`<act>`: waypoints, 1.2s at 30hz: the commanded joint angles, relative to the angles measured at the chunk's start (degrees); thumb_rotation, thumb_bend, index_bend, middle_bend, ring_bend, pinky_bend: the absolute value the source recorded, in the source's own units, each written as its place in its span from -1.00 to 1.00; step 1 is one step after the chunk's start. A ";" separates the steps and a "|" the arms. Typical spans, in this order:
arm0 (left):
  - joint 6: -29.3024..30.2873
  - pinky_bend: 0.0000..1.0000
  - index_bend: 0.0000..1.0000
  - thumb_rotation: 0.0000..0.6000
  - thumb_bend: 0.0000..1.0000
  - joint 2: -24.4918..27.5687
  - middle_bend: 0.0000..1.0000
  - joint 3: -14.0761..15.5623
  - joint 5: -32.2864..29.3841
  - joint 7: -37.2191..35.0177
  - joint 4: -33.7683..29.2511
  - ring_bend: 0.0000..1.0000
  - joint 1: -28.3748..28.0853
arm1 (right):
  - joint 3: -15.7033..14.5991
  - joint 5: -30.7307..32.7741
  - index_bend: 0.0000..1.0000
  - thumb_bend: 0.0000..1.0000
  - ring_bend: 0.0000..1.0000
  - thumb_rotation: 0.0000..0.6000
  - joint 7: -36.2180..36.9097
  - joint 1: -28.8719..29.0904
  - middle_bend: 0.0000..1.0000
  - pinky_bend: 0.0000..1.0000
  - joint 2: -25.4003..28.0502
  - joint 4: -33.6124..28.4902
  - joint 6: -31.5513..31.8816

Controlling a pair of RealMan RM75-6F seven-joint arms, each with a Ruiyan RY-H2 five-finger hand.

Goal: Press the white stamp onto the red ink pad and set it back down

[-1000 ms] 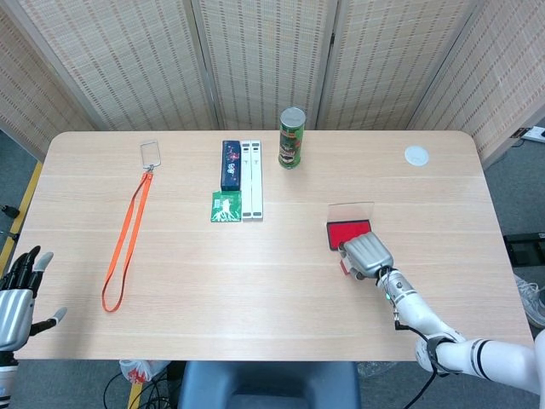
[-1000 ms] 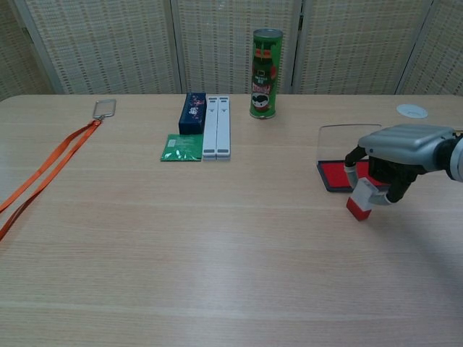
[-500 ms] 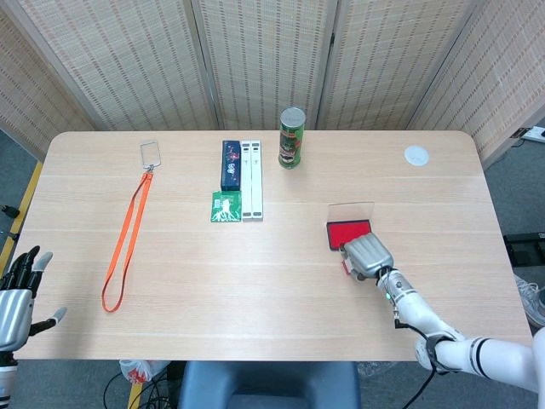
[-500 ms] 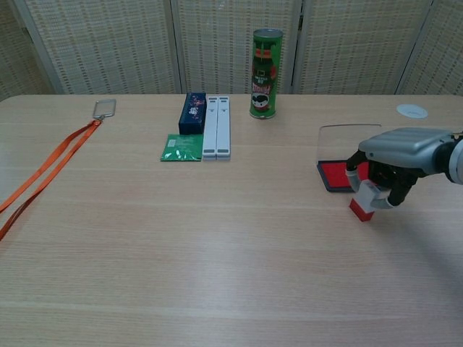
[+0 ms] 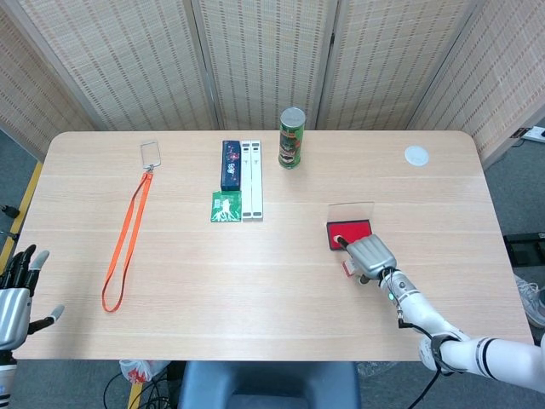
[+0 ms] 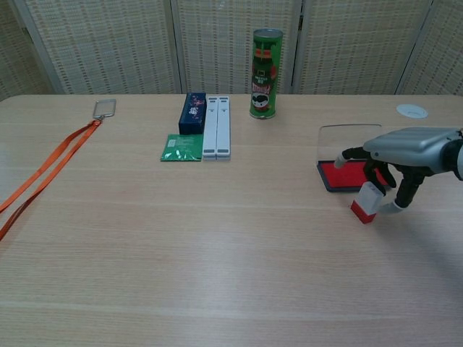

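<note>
The white stamp (image 6: 366, 202) with its red base stands on the table just in front of the red ink pad (image 6: 344, 175), leaning slightly. My right hand (image 6: 402, 148) hovers over it with fingers spread; the thumb lies close beside the stamp's right side and one finger reaches out over the pad. From the head camera, the right hand (image 5: 368, 255) covers most of the stamp (image 5: 347, 268), and the ink pad (image 5: 347, 230) shows just beyond it. My left hand (image 5: 15, 294) hangs open off the table's left front corner.
The ink pad's clear lid (image 6: 349, 139) lies open behind it. A green can (image 6: 265, 73), a dark blue box (image 6: 193, 112) with white bars (image 6: 217, 125), and a green card (image 6: 182, 147) sit mid-table. An orange lanyard (image 6: 45, 170) lies left; a white disc (image 6: 412, 110) far right.
The right hand's fingers have spread apart from the stamp, which now stands on the table slightly further right. The left hand has barely moved.
</note>
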 commanded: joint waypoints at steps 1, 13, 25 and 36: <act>0.09 -0.49 -1.00 1.00 -0.60 0.09 -0.98 0.04 0.11 -0.15 -0.07 -0.90 0.06 | -0.30 0.33 -1.00 -0.64 -0.28 1.00 -0.87 0.05 -0.37 0.18 1.82 -2.74 0.84; 0.94 -0.49 -1.00 1.00 -0.60 0.20 -0.98 0.16 0.69 0.01 -0.37 -0.90 0.44 | -1.91 -14.61 -1.00 -0.67 -0.71 1.00 2.55 -9.10 -0.78 -0.36 13.26 -17.24 19.04; 1.64 -0.49 -1.00 1.00 -0.60 0.30 -0.98 0.42 1.33 0.04 -0.58 -0.90 0.85 | -7.55 -33.61 -1.00 -0.67 -0.76 1.00 11.28 -23.81 -0.86 -0.44 7.45 -1.17 39.93; 2.29 -0.49 -1.00 1.00 -0.60 0.49 -0.98 0.38 1.54 -0.60 -0.73 -0.90 1.26 | -6.27 -34.91 -1.00 -0.67 -0.91 1.00 18.37 -29.64 -0.99 -0.62 9.15 1.91 44.49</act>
